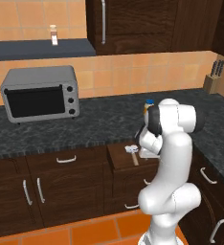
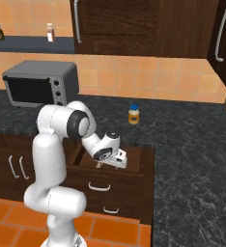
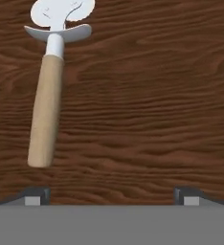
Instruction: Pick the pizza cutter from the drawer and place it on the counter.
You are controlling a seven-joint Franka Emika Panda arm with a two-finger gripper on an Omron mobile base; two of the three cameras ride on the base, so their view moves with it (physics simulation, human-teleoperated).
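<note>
The pizza cutter (image 3: 46,110) lies flat on the wood bottom of the open drawer (image 3: 152,95). Its whitish wheel head points away from me and its tan handle points toward my left fingertip (image 3: 36,196). My gripper (image 3: 112,197) hangs just above the drawer floor, open and holding nothing, with the cutter off to the left of its centre. From the left base view the cutter (image 1: 132,151) shows in the pulled-out drawer (image 1: 119,158), right beside my lowered hand. The dark speckled counter (image 1: 99,122) runs above the drawer.
A yellow jar (image 2: 133,115) stands on the counter (image 2: 192,140) behind the drawer. A silver toaster oven (image 1: 39,93) sits at the left and a knife block (image 1: 212,79) in the far right corner. Small bottles stand on the wall shelf (image 1: 42,48).
</note>
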